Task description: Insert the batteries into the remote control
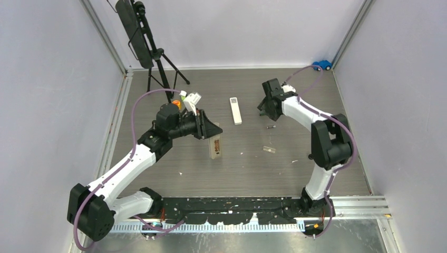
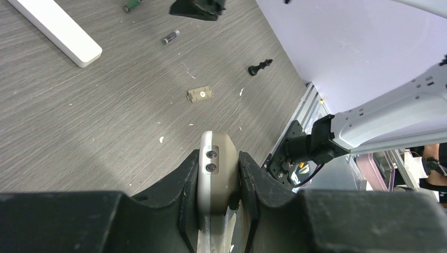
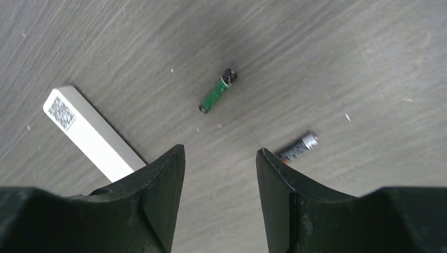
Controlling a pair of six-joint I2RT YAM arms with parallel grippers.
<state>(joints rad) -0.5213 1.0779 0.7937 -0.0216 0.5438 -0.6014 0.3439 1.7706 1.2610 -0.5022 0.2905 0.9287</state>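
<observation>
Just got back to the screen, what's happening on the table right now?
The left gripper is clamped on a beige remote. The right gripper hangs open over the table with nothing in it. A green battery and a dark battery lie loose below it. A white remote lies flat nearby. No battery has been picked up yet.

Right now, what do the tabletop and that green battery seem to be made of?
Tabletop: matte grey wood-grain, probably laminate rather than real wood; the streaks look evenly printed. Green battery: likely a metal cell in a glossy green wrap, with dark ends.
</observation>
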